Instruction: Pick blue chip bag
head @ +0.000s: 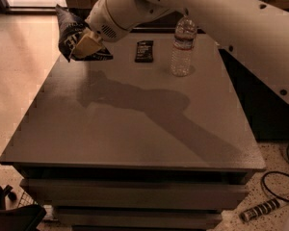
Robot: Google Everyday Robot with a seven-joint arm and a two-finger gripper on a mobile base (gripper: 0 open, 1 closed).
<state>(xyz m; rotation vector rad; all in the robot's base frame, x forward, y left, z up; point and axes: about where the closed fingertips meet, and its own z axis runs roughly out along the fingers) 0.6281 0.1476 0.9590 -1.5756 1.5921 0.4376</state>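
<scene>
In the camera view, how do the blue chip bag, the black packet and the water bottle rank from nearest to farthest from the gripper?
The gripper is over the far left corner of the table.
1. blue chip bag: clamped in the gripper.
2. black packet: flat on the table, rightward in the picture.
3. water bottle: upright, farther right.
</scene>
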